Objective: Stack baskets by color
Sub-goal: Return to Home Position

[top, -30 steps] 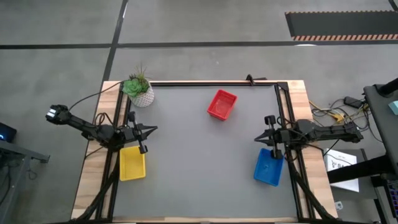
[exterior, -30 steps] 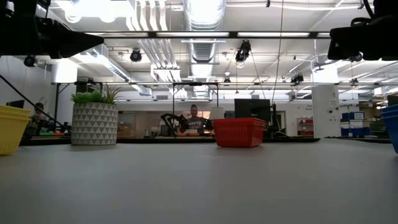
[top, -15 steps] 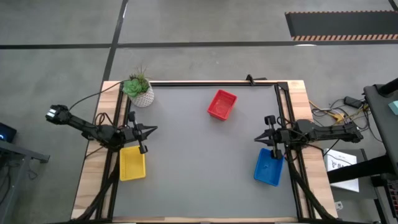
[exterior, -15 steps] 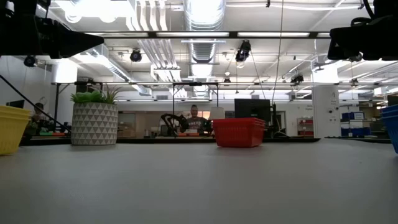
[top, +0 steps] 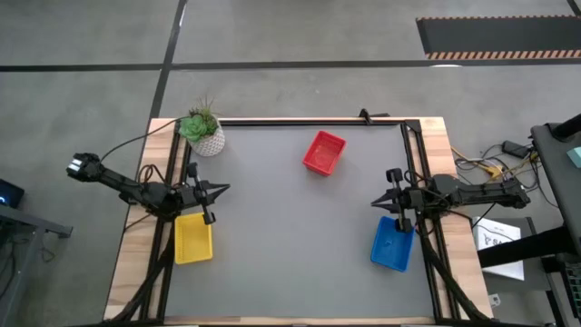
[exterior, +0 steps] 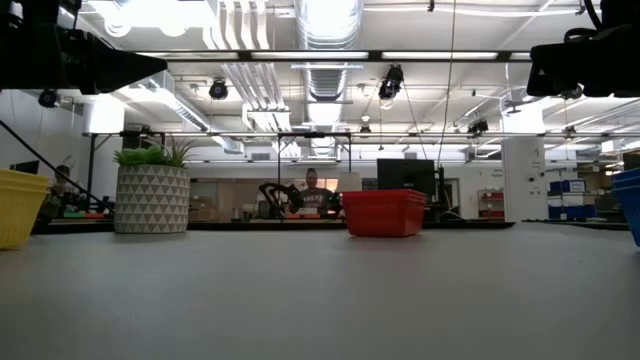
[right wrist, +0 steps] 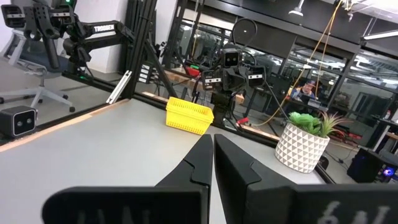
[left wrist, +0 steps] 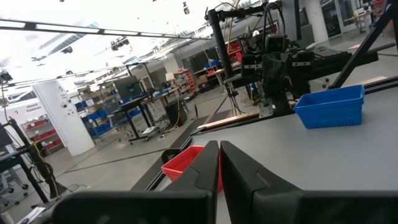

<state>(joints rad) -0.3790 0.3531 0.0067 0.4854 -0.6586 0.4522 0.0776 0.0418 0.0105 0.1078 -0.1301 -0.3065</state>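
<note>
Three baskets show on the grey table (top: 290, 254), each resting on its base. A red basket (top: 324, 153) sits far of the centre, a yellow basket (top: 192, 238) near the left edge, a blue basket (top: 393, 243) near the right edge. My left gripper (top: 224, 190) hovers shut at the left edge, just far of the yellow basket, pointing toward the table's middle. My right gripper (top: 375, 205) hovers shut at the right edge, just far of the blue basket. In the wrist views the shut fingers of the left gripper (left wrist: 219, 158) and the right gripper (right wrist: 212, 149) hold nothing.
A white potted plant (top: 205, 132) stands in the far left corner. A black frame rail (top: 309, 121) runs along the table's far edge. A person (exterior: 312, 190) sits in the room beyond. Cables and gear lie right of the table.
</note>
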